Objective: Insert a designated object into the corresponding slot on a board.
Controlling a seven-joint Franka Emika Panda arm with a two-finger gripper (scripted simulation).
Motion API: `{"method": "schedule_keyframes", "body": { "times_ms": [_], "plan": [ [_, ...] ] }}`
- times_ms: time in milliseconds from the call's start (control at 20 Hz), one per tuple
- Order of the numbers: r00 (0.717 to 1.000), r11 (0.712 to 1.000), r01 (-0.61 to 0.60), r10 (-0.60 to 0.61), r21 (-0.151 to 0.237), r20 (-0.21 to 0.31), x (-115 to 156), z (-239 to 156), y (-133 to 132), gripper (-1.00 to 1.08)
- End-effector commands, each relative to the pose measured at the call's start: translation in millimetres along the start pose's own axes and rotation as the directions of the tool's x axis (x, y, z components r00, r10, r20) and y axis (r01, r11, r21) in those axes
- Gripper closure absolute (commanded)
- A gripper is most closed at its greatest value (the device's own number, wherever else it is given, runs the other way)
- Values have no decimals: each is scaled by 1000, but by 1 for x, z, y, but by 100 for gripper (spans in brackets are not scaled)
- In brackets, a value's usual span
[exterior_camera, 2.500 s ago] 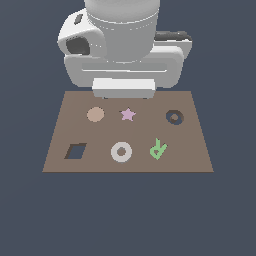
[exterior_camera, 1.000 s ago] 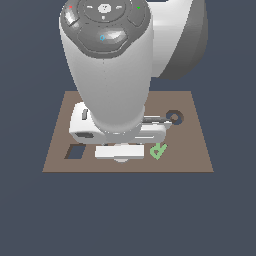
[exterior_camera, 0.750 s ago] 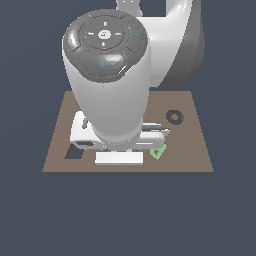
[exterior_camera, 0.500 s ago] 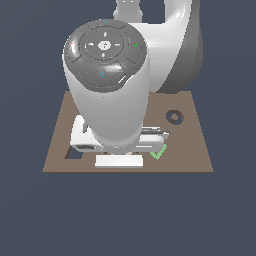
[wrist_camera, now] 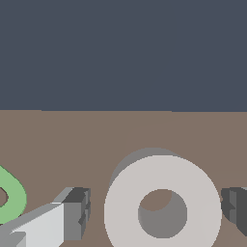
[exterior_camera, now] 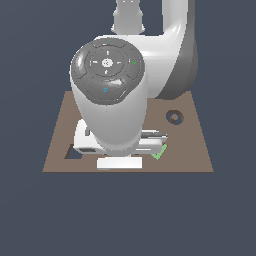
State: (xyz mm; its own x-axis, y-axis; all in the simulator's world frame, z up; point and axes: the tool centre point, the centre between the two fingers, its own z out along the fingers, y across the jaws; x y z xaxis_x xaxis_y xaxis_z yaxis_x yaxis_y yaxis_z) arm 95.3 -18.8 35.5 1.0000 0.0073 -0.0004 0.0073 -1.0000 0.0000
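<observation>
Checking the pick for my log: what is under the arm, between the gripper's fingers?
The wrist view shows the pale ring lying flat on the brown board between the open fingers. In the exterior view the arm covers it, leaving the empty ring slot visible.

Board (exterior_camera: pixel 200 150): flat matte brown, against a uniform dark slate-blue backdrop. Ring (wrist_camera: pixel 163 205): pale grey-white, its centre hole showing shaded brown. Slot (exterior_camera: pixel 174 117): dark ring-shaped recess with a brown centre. Green letter (exterior_camera: pixel 159 153): bright green; in the wrist view a light green curve. Dark cutout (exterior_camera: pixel 73 154): near-black blue. Arm (exterior_camera: pixel 112 107): glossy white shell, dark grey cap with tiny green and cyan dots. Gripper (wrist_camera: pixel 154 210) fingers (wrist_camera: pixel 77 212): dark grey pads, pale grey body.
</observation>
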Motion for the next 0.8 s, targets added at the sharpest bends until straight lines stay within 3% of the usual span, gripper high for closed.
{"method": "schedule_keyframes", "body": {
  "times_ms": [0,50,100,750],
  "plan": [
    [1000,1000,0,0,0,0,0,5,0,-92],
    [1000,1000,0,0,0,0,0,5,0,-92],
    [1000,1000,0,0,0,0,0,5,0,108],
    [1000,1000,4,-4,0,-1,0,5,-1,108]
  ]
}}
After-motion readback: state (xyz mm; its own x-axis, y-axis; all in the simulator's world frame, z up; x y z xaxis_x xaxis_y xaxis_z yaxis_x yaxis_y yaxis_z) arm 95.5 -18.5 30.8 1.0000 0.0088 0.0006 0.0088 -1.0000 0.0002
